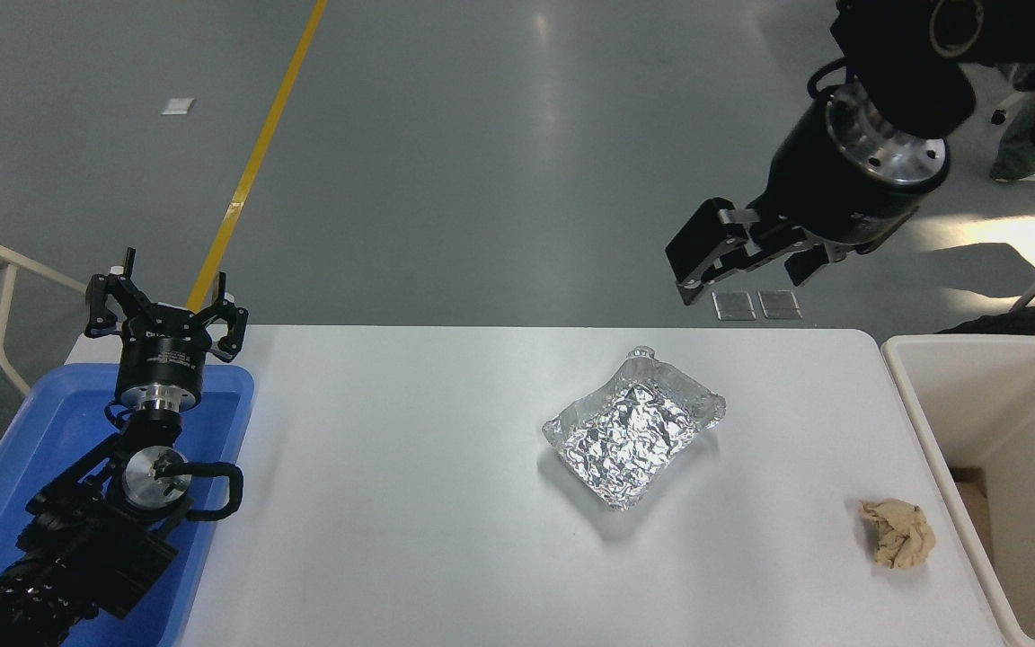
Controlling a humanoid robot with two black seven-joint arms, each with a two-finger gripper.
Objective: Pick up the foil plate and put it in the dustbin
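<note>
Below and slightly left of your right gripper (pixel 742 270), the foil plate (pixel 632 429) is lying flat on the white table (pixel 392 494), well apart from the fingertips and touched by nothing. Your right gripper is hanging high above the table, seen against the grey floor (pixel 482 135), with its fingers spread and carrying nothing; the jaws are pointing down and to the left. Lower right of that gripper, you are seeing the dustbin (pixel 931 431) standing against the table's right end, its cream rim near the plate's side of the table but not touching the plate. Between plate and bin, toward the near edge, a crumpled tan paper ball (pixel 898 536) is resting on the table, just beside the bin's wall. Just below the gripper in your view, two small grey squares (pixel 756 305) are showing on the floor. Far left of it, your left gripper (pixel 164 310) is sitting parked above a blue tray (pixel 32 449) at the table's left end, fingers spread, gripping nothing. Beyond it, a yellow line (pixel 257 162) is running across the floor. At the upper right, a person's legs (pixel 1034 153) are partly showing behind the arm.
</note>
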